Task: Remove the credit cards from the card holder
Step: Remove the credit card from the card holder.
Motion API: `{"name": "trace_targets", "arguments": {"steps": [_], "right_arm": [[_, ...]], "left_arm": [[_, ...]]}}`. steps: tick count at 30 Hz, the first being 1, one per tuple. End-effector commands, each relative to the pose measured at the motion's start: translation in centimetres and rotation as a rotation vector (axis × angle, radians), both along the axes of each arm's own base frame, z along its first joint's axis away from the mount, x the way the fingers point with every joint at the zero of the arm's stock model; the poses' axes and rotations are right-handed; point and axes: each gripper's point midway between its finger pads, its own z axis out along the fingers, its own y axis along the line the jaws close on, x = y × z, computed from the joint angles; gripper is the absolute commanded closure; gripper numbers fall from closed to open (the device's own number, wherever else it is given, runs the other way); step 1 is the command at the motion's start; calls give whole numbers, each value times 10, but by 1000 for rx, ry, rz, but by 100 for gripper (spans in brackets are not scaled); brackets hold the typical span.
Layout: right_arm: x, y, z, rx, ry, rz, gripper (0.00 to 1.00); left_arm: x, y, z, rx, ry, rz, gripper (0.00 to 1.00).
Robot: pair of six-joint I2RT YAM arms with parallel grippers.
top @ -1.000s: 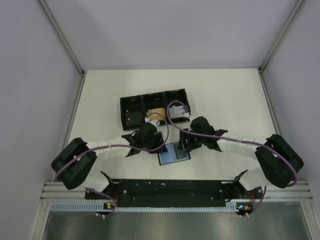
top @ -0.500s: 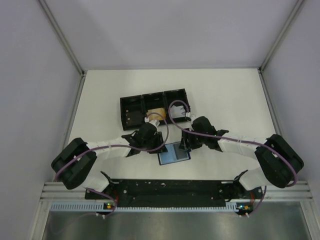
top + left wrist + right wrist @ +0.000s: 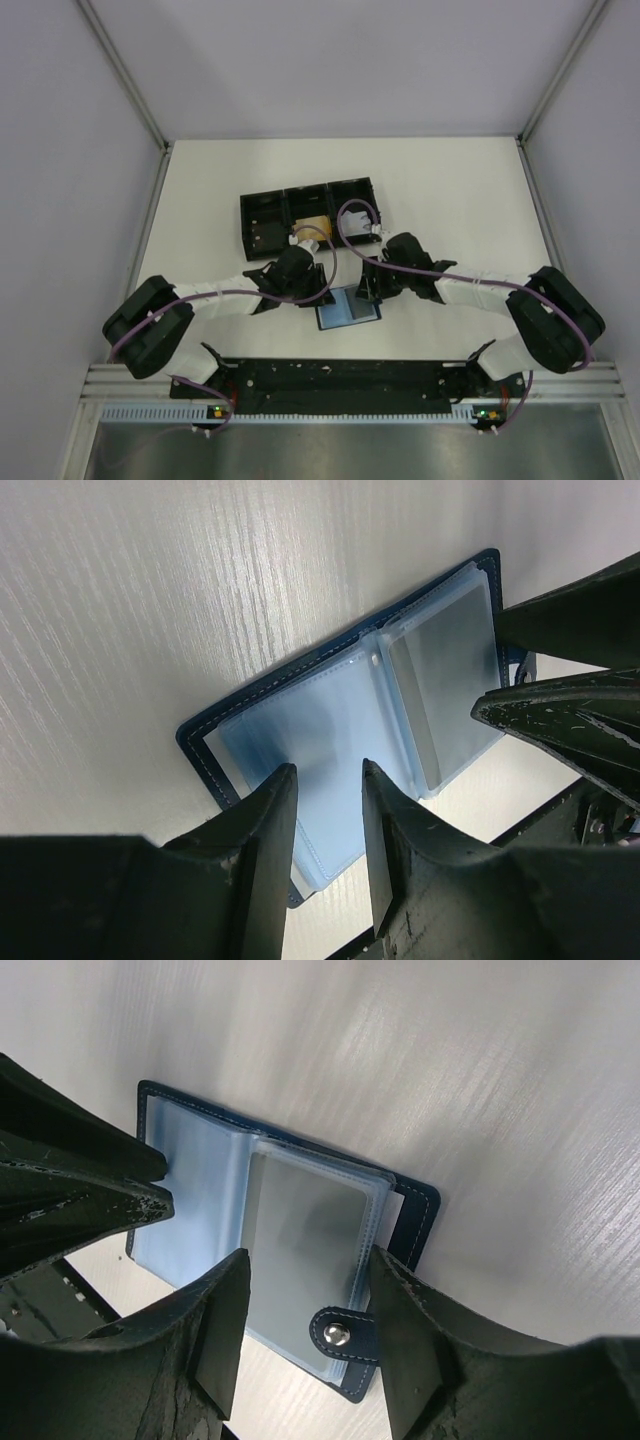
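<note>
The dark-blue card holder (image 3: 349, 307) lies open on the table, its pale blue clear sleeves facing up. A grey card (image 3: 300, 1235) sits inside the sleeve on the snap-tab side, and it also shows in the left wrist view (image 3: 450, 685). An orange-tan card (image 3: 313, 224) lies in the black tray's middle compartment. My left gripper (image 3: 328, 780) is open with a narrow gap and empty, just above the holder's (image 3: 300, 730) left page. My right gripper (image 3: 308, 1260) is open and empty, straddling the grey card's page above the snap tab (image 3: 345, 1333).
The black three-compartment tray (image 3: 262, 212) stands just behind the two grippers. White walls close in the table on the left, right and back. The two grippers' fingers (image 3: 570, 715) are close together over the holder.
My right gripper has edged slightly right over the holder. The left arm and the holder have not visibly moved.
</note>
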Motion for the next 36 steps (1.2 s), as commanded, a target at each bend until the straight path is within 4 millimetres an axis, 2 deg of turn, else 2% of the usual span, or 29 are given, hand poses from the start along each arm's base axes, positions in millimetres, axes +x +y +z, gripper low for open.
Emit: {"name": "trace_targets", "arguments": {"steps": [1, 18, 24, 28, 30, 36], "right_arm": [[-1, 13, 9, 83, 5, 22, 50], [-5, 25, 33, 169, -2, 62, 52], [0, 13, 32, 100, -34, 30, 49], [9, -12, 22, -41, -62, -57, 43], [10, -16, 24, -64, -81, -66, 42], [6, 4, 36, 1, -98, -7, 44]], "left_arm": [[-14, 10, -21, 48, 55, -6, 62], [-13, 7, -21, 31, 52, -9, 63], [-12, 6, -20, 29, 50, -11, 63], [-12, 6, -20, 29, 50, -11, 63], [-13, 7, -20, 30, 51, -11, 63], [-13, 6, -20, 30, 53, -16, 63]]}}
